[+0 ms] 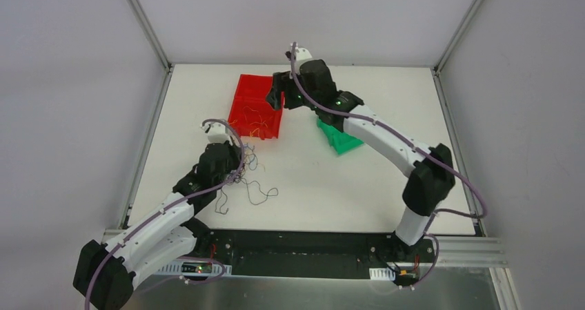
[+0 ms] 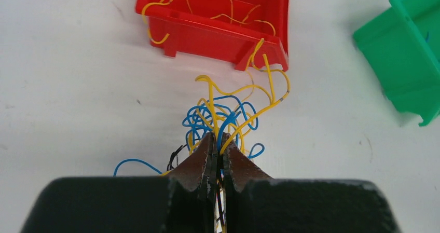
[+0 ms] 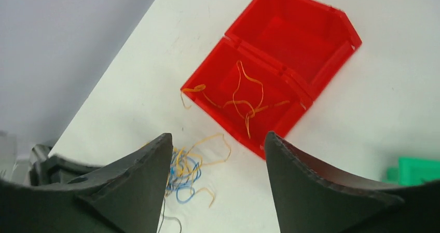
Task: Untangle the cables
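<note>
The left gripper (image 2: 219, 139) is pinching the cables (image 2: 223, 116): its 2 dark fingers are pressed together, with yellow and blue wires running up out of the seam between them. Just beyond the fingertips, the cables are bunching into a small loopy clump of blue and yellow strands that is hanging above the white table (image 2: 67, 87). A blue loop and a dark wire are trailing off to the left of the fingers. In the top view, a few thin dark wires (image 1: 259, 192) are sprawling across the table from the clump toward the arm bases.

Past the clump, the red bin (image 2: 207, 33) is sitting on the table, with 1 yellow wire from the clump arching up against its near corner. The bin is divided into 2 compartments. Several loose yellow strands (image 3: 246, 95) are lying in the compartment nearer the clump, and 1 is hanging over the rim.

The right gripper (image 3: 218, 135) is hovering above the table near the red bin, its 2 fingers spread wide and gripping nothing. Between them, its camera is looking down on the bin and the clump beside it.

A green bin (image 2: 410, 62) is sitting to the right of the red bin, apart from it, and the right arm is partly covering it in the top view.
</note>
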Robot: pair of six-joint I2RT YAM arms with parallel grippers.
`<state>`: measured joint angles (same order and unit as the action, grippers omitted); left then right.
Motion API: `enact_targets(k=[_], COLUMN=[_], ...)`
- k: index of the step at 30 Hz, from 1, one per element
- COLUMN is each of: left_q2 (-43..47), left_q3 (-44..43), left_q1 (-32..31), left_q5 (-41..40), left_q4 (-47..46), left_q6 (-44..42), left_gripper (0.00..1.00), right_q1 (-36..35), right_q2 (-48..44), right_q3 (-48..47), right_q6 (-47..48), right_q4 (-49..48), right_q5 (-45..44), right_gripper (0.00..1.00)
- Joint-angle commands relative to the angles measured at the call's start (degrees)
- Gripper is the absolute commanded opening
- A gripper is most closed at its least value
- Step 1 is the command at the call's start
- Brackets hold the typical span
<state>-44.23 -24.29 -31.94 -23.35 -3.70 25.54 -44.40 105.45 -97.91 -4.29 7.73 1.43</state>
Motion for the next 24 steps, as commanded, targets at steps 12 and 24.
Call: enact_targets(k=[12,24], left_q2=[-11.0,-1.8], left_q3=[-12.7,-6.3], left_q1=[-0.6,-0.6], left_q5=[13.2,15.6], left_q4=[-10.5,-15.8], left_q6=[-1.8,-2.7], left_gripper=[0.0,0.0], right_q1=[-5.9,-12.8], right_q2=[-17.6,-12.6], right_q3=[35.1,39.1], right_q6=[-8.0,-4.4], right_q4=[-9.2,-18.1], right_q5=[3.3,0.7], right_gripper=[0.85,0.86])
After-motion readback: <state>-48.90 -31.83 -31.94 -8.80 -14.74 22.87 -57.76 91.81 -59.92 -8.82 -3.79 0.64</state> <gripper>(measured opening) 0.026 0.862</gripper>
